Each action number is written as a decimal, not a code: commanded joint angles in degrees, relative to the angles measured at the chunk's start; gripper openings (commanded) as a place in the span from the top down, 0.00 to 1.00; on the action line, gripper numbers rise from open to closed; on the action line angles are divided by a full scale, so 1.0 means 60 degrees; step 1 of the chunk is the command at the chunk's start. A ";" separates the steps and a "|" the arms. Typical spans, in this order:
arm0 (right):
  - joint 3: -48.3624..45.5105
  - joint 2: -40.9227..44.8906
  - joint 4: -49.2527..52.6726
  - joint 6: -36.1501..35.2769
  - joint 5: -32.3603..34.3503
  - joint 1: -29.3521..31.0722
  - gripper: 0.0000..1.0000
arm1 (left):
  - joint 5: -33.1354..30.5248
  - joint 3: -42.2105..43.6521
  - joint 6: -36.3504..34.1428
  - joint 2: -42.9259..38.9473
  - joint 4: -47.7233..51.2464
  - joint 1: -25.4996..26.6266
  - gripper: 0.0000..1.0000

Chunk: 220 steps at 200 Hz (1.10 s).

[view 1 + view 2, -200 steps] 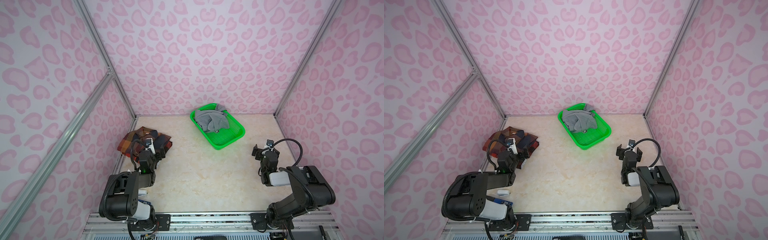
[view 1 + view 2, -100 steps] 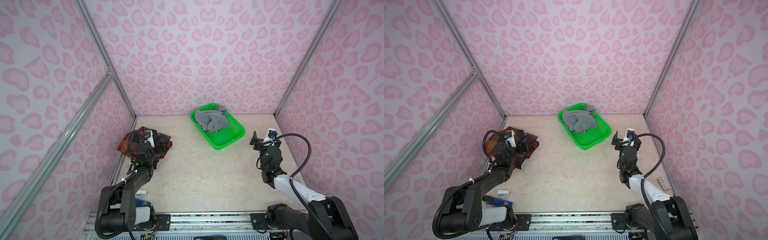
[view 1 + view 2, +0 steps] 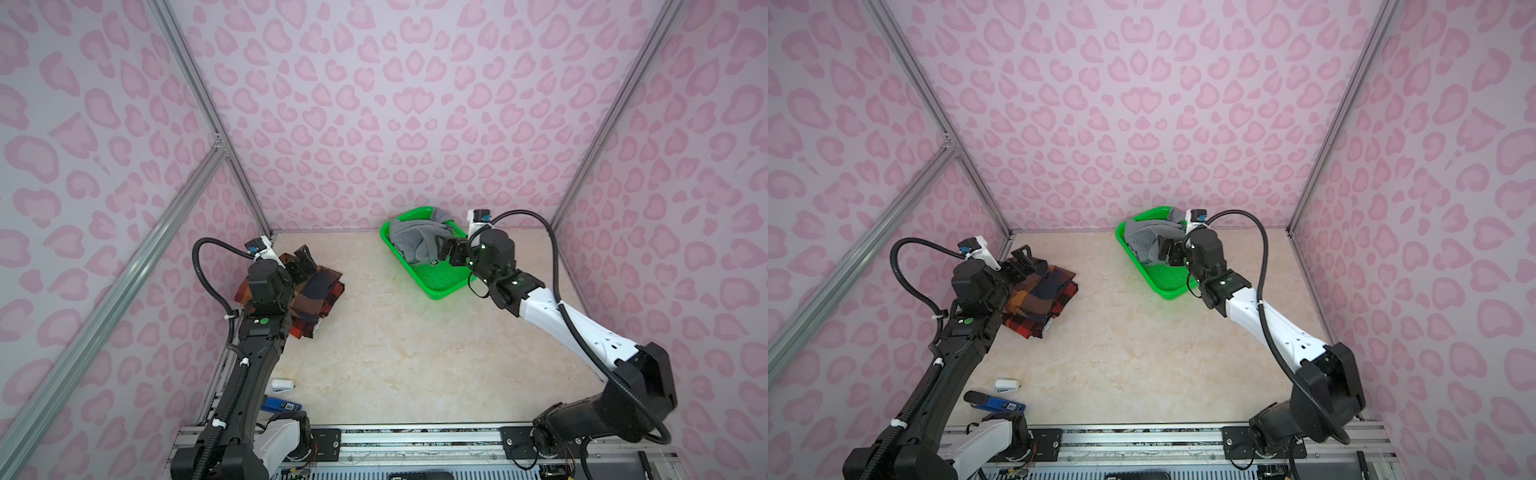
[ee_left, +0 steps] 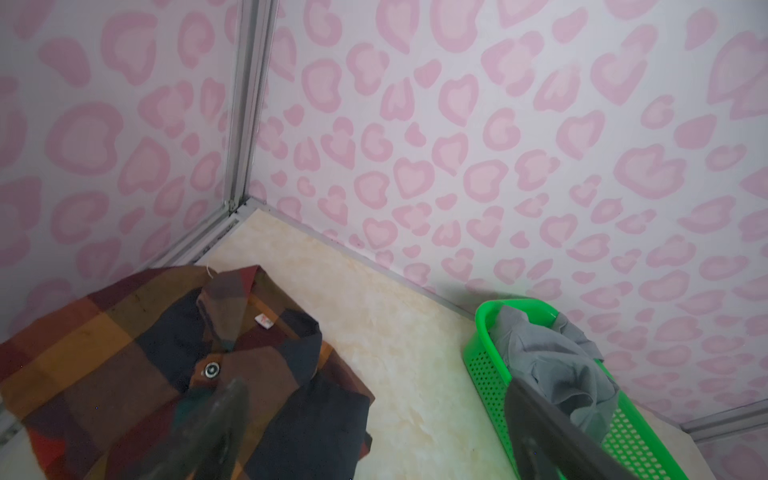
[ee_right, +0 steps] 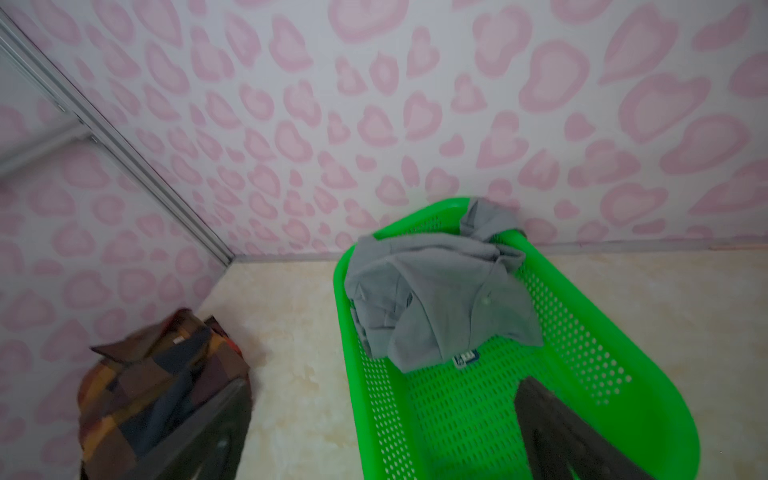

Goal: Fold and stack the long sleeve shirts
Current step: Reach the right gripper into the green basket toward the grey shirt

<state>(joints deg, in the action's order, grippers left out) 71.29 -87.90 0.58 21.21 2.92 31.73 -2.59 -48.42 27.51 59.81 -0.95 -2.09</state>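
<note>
Jaws wide, the right gripper (image 3: 451, 251) hovers by the gray shirt (image 3: 415, 243) in the basket (image 3: 440, 289), best pinched at a thick fold; the left gripper (image 3: 302, 264), equally wide, hangs over the plaid shirt (image 3: 322, 291).

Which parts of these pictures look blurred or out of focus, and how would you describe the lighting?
Right wrist view: the plaid shirt is smeared, while the gray shirt in the green basket is sharp. Left wrist view: the fingers of the left gripper are out of focus; the plaid shirt's button is crisp. Both top views: soft, even light, faint shadows, dimmer corners.
</note>
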 commanded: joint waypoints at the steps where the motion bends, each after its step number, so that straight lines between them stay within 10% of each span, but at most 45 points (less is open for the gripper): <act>1: 0.1174 -0.1335 0.2206 -0.0666 0.0748 0.0806 0.00 | 0.0134 -0.0022 0.0491 -0.0368 0.1493 -0.0017 0.03; 90: 0.7166 -0.6685 0.7443 -0.1464 0.2515 0.1353 0.16 | -0.0106 0.0146 0.0358 -0.0536 0.1876 0.0024 0.03; 122: 0.6993 -0.7035 0.7314 -0.1397 0.2077 0.1121 0.23 | -0.0129 -0.0034 0.0310 -0.0325 0.2103 0.0016 0.03; 220: 0.4527 -0.5795 0.6241 -0.0518 0.0771 -0.0375 0.87 | -0.0024 -0.0167 0.0294 -0.0150 0.2246 0.0018 0.03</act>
<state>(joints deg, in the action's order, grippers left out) 101.47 -124.49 39.68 14.96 8.58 31.27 -3.01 -48.21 29.74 58.46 11.77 -1.91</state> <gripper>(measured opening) 0.162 0.969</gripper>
